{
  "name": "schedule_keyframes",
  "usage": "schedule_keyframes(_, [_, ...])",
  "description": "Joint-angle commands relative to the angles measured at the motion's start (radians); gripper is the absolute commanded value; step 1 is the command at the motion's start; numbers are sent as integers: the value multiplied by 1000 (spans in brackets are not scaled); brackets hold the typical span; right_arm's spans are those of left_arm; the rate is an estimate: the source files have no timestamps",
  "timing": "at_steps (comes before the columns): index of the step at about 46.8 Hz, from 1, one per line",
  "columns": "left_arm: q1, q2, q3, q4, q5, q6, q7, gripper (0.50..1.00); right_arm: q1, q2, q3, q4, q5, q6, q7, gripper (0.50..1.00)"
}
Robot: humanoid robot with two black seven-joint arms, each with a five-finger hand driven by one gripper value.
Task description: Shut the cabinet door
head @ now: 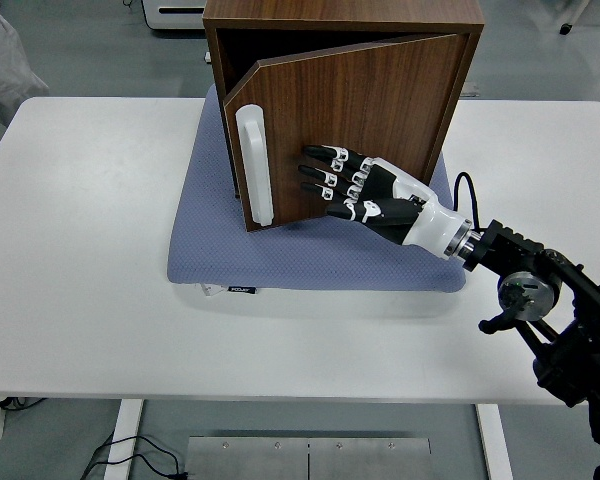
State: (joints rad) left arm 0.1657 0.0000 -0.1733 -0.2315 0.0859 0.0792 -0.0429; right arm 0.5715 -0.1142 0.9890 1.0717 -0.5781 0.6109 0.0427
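Your right hand's fingers [325, 170] are spread flat, tips against the cabinet door [350, 120], gripping nothing. Right hand [365, 190] sits just right of the white handle [255, 165]. Door stands ajar on the wooden cabinet [340, 20], which rests on a blue mat [210, 240] atop the white table [80, 250].

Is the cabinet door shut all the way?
No, the door still stands ajar, its handle edge out from the cabinet.
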Motion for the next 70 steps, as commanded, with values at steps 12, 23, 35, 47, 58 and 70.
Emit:
schedule_keyframes(12, [0,0,0,0,0,1,0,1000,63,54,0,-84,3,0,2,1000])
schedule_keyframes(23, [0,0,0,0,0,1,0,1000,110,94,7,-148,30,0,2,1000])
schedule_keyframes(35, [0,0,0,0,0,1,0,1000,143,114,13,-199,69,0,3,1000])
schedule_keyframes(47, [0,0,0,0,0,1,0,1000,165,114,54,-245,93,0,9,1000])
schedule_keyframes(58, [0,0,0,0,0,1,0,1000,165,114,65,-248,109,-51,12,1000])
schedule_keyframes(70, [0,0,0,0,0,-1,0,1000,154,114,66,-256,109,-62,12,1000])
